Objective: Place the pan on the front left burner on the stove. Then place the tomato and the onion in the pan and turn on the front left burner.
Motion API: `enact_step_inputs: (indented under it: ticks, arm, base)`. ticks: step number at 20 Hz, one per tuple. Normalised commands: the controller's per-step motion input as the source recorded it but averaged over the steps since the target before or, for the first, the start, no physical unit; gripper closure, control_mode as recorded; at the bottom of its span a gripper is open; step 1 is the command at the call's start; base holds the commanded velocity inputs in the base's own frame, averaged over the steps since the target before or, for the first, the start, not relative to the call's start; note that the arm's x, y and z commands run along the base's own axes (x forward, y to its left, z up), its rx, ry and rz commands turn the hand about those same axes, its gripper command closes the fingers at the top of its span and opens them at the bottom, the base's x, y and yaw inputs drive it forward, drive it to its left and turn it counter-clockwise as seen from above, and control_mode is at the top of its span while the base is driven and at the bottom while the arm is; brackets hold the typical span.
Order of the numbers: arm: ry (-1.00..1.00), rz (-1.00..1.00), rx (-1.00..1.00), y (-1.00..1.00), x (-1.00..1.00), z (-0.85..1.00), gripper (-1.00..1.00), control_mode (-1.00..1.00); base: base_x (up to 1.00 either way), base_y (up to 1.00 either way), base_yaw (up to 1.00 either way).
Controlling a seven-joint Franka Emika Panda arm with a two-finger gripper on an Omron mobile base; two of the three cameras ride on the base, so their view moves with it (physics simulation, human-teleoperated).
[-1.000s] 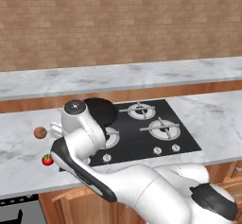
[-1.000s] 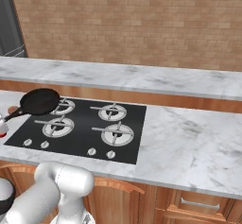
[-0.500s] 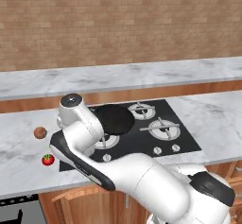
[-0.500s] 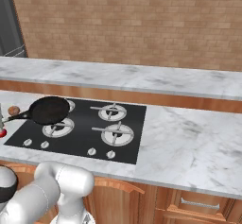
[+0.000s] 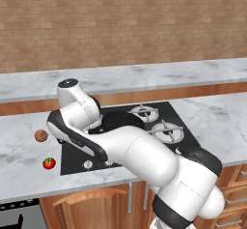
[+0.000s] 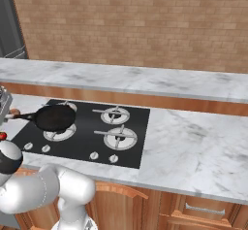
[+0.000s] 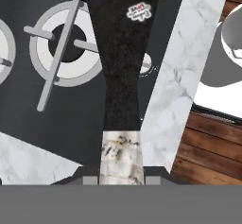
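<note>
Over the left half of the stove (image 6: 92, 134) the pan (image 6: 55, 117) hangs in the air, its black bowl above the front left burner (image 6: 60, 133) and partly covering it from the right base view. Its long handle runs out to the left, toward the arm. In the hand view that handle (image 7: 121, 76) runs straight up the middle from between the fingers, dark along most of its length and pale grey at the tip, so the claw (image 7: 122, 173) is clamped on the handle's end. A burner ring with its grey grate (image 7: 66, 48) lies below and to the side of the handle, with the marble bench (image 7: 175, 90) beyond the cooktop's edge.

From the left base view the arm's white bulk hides most of the pan; only a dark arc of it (image 5: 120, 121) shows behind the elbow. On the bench to the left of the stove the onion (image 5: 41, 135) sits nearer the wall and the tomato (image 5: 48, 163) nearer the front edge, apart from one another and both well clear of the pan
</note>
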Motion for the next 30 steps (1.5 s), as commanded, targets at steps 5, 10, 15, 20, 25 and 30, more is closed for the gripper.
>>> enact_step_inputs:
  ticks: [5, 10, 15, 20, 25, 30]
  arm:
    - [0.03, -0.20, 0.00, 0.12, 0.26, 0.00, 1.00, -1.00]
    - [0.00, -0.19, 0.00, 0.08, 0.16, 0.00, 1.00, -1.00]
    - [0.02, -0.14, 0.00, 0.01, 0.05, 0.00, 1.00, -1.00]
    - [0.02, -0.07, 0.00, 0.00, 0.18, -0.02, 1.00, -1.00]
    - [0.00, -0.03, 0.00, 0.01, 0.13, -0.11, 1.00, -1.00]
    - [0.00, -0.03, 0.00, 0.07, 0.07, -0.19, 1.00, -1.00]
  base:
    - [0.00, 0.00, 0.00]
    - [0.00, 0.00, 0.00]
    - [0.00, 0.00, 0.00]
    - [0.00, 0.00, 0.00]
    - [0.00, 0.00, 0.00]
    - [0.00, 0.00, 0.00]
